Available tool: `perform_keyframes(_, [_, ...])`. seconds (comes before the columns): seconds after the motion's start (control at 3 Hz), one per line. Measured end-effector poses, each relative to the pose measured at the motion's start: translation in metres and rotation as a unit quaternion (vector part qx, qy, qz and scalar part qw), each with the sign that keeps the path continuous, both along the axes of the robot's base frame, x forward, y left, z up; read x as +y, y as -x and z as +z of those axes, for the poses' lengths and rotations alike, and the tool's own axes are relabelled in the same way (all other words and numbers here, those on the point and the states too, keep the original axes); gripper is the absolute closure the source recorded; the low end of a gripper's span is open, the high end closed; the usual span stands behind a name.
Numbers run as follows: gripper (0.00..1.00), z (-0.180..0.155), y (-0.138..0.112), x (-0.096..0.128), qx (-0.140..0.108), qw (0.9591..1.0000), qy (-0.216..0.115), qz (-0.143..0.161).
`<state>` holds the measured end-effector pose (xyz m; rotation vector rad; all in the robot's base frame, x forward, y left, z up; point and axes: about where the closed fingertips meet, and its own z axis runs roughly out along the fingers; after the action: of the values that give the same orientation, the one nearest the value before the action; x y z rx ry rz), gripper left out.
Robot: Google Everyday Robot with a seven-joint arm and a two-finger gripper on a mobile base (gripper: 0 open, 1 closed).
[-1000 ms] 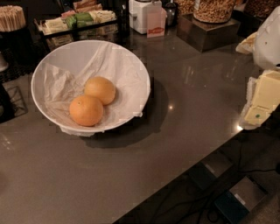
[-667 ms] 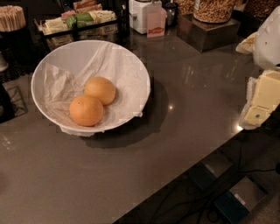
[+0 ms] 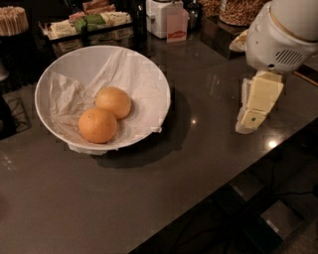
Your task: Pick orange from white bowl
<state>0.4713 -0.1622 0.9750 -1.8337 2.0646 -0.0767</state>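
The white bowl (image 3: 74, 64) stands on the dark counter at the left, lined with crumpled white paper. Two oranges lie in it, touching. The deep-orange orange (image 3: 98, 125) is at the front. A paler, yellower orange (image 3: 113, 102) lies just behind it to the right. My gripper (image 3: 257, 105) hangs from the white arm housing (image 3: 280, 34) at the right. It points down over the counter, well to the right of the bowl, with nothing in it.
At the back stand a tray of packets (image 3: 89, 22), a white container with a red label (image 3: 166, 20), a cup of sticks (image 3: 12, 20) and a jar (image 3: 238, 10). The counter's front edge (image 3: 233, 181) runs diagonally at lower right, floor below.
My gripper and arm have moved left, further into view and closer to the bowl. The bowl and both oranges have not moved.
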Motion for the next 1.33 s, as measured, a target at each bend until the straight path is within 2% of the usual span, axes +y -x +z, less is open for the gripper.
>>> perform_keyframes(0.33, [0.0, 0.009, -0.009, 0.039, -0.021, 0.9984, -0.005, 0.052])
perform_keyframes(0.67, [0.0, 0.009, -0.009, 0.039, -0.021, 0.9984, -0.006, 0.052])
perform_keyframes(1.0, [0.0, 0.006, -0.014, 0.051, -0.019, 0.9969, -0.012, 0.075])
perform_keyframes(1.33, [0.0, 0.002, -0.022, 0.081, -0.018, 0.9895, -0.008, 0.143])
